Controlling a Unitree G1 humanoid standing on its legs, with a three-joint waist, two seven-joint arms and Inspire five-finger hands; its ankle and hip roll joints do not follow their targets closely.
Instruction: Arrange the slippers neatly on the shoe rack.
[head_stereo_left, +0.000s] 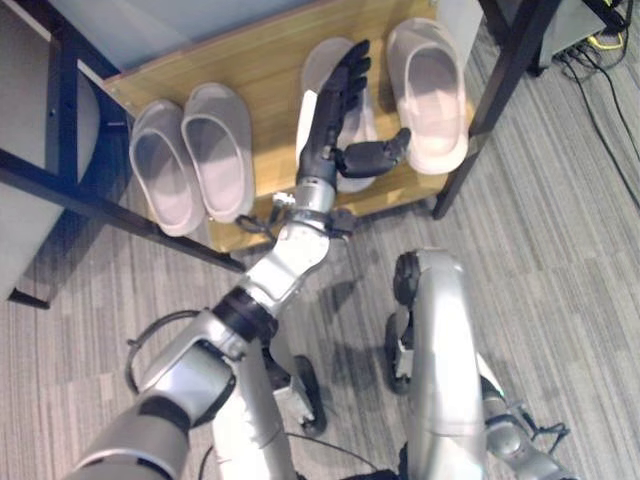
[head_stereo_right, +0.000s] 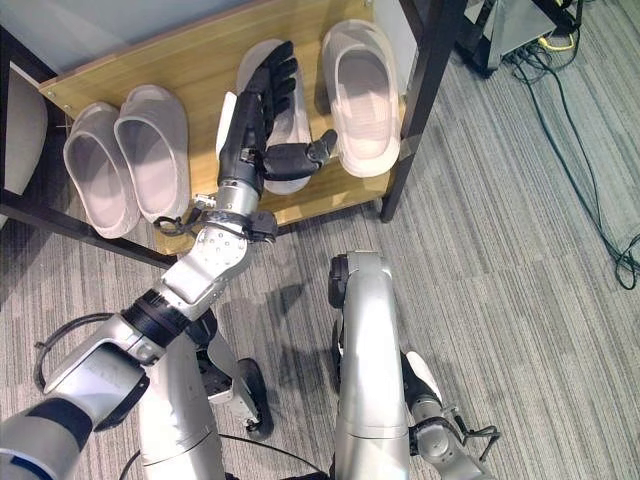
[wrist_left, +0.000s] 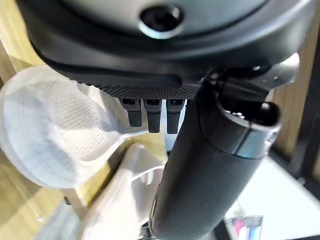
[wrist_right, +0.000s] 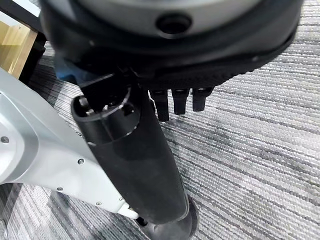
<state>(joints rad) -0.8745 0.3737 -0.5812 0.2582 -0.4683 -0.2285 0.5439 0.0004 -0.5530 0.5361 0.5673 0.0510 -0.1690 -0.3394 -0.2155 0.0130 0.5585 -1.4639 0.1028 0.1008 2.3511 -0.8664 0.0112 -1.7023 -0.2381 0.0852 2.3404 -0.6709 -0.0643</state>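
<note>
Four slippers lie on the wooden shelf of the shoe rack (head_stereo_left: 262, 62), all with their long axes running near to far, toes at the far side. The left pair (head_stereo_left: 190, 160) sits side by side and touching at the left of the shelf, tidy enough. On the right, the far-right slipper (head_stereo_left: 428, 92) lies clear, and its mate, the inner slipper (head_stereo_left: 330, 60), lies directly under the left hand (head_stereo_left: 335, 115).

That hand is open: its fingers are stretched straight out toward the far edge, along the same line as the slipper beneath it, while the thumb sticks out to the right toward the far-right slipper. Nothing is curled round or pinched. In the left wrist view the pale slipper body shows just past the short row of fingers, so the hand is close above it; whether it presses on it, I cannot tell.

The right hand (wrist_right: 172, 102) hangs over the carpet (wrist_right: 260, 165), well apart from the rack, fingers relaxed and holding nothing.

The left hand is plainly the nearer one. The inner slipper seems slightly nearer the shelf's front than its mate, so a small nudge would probably even the pair
</note>
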